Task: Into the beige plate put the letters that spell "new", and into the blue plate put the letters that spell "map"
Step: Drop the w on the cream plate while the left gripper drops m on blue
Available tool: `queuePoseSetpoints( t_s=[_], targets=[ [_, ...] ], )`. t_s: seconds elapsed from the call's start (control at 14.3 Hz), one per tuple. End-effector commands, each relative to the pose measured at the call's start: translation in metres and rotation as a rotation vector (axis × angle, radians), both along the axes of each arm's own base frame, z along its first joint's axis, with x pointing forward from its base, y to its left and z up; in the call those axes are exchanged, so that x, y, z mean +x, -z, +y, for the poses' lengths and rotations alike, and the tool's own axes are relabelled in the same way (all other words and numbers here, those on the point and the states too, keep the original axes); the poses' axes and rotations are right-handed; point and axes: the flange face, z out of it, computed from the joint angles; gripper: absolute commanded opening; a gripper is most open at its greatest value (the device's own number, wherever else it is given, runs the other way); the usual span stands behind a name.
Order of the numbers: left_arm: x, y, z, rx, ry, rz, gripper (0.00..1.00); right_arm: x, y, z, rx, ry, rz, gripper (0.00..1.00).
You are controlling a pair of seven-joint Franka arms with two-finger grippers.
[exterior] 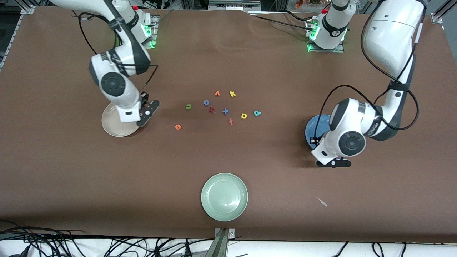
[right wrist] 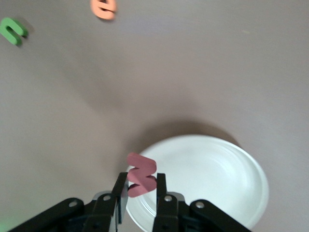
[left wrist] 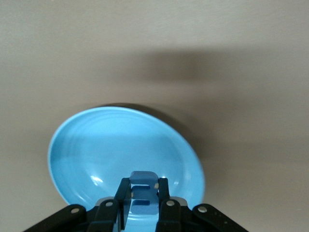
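Note:
My right gripper [right wrist: 141,181] is shut on the red-pink w [right wrist: 141,169], held over the rim of the beige plate [right wrist: 212,169] [exterior: 111,125] at the right arm's end of the table. Over the blue plate [left wrist: 106,145] [exterior: 315,127], my left gripper [left wrist: 144,191] is shut on the blue m [left wrist: 143,180]. In the middle of the table lie the green n [exterior: 188,106] [right wrist: 13,30], the orange e [exterior: 177,126] [right wrist: 103,8], the yellow a [exterior: 244,115] and the teal p [exterior: 257,113].
Other loose letters lie among them: an orange v [exterior: 217,93], a yellow k [exterior: 232,94], a blue o [exterior: 206,102], a dark red letter [exterior: 211,110], a blue x [exterior: 225,111] and a red f [exterior: 231,121]. A pale green plate [exterior: 224,196] sits nearest the front camera.

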Motion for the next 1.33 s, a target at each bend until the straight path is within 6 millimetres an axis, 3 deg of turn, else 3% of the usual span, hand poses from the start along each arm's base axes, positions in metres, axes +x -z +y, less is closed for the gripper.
queuePoseSetpoints(
  t_s=[0.0,0.07,0.14,0.21,0.28,0.35,0.42,0.49,0.56,0.7,0.91,1.05,1.26],
  targets=[
    [0.002,0.013,0.015,-0.009,0.058,0.008,0.00,0.013,0.008,-0.046,0.003,0.057,0.034,0.00],
    [0.003,0.019,0.020,-0.011,0.054,0.013,0.05,0.016,0.015,-0.064,-0.006,0.095,0.041,0.00],
    [0.003,0.024,0.023,-0.013,0.049,0.017,0.33,0.018,0.020,-0.080,-0.011,0.130,0.048,0.00],
    [0.003,0.025,0.023,-0.014,0.047,0.017,0.71,0.019,0.024,-0.089,-0.009,0.150,0.055,0.00],
    [0.003,0.025,0.023,-0.014,0.047,0.017,1.00,0.018,0.029,-0.096,0.004,0.185,0.067,0.01],
    [0.002,0.023,0.019,-0.011,0.050,0.017,1.00,0.018,0.035,-0.100,0.006,0.220,0.076,0.12],
    [0.001,0.021,0.012,-0.008,0.052,0.016,1.00,0.017,0.041,-0.102,-0.005,0.267,0.080,0.37],
    [0.001,0.016,0.006,-0.013,0.056,0.013,1.00,0.016,0.041,-0.102,-0.017,0.325,0.073,0.93],
    [0.001,0.009,-0.001,-0.016,0.062,0.004,1.00,0.017,0.040,-0.101,-0.027,0.385,0.064,1.00],
    [-0.003,-0.013,-0.024,-0.016,0.073,-0.005,1.00,0.018,0.033,-0.095,-0.032,0.517,0.045,1.00],
    [-0.023,-0.034,-0.092,0.033,0.027,-0.038,1.00,0.025,0.018,-0.058,-0.033,0.657,0.002,1.00],
    [-0.040,-0.035,-0.139,0.073,-0.039,-0.064,1.00,0.023,0.014,-0.031,-0.039,0.749,-0.023,1.00],
    [-0.065,-0.034,-0.190,0.092,-0.095,-0.080,1.00,0.025,0.009,-0.003,-0.021,0.860,-0.049,1.00]
  ],
)
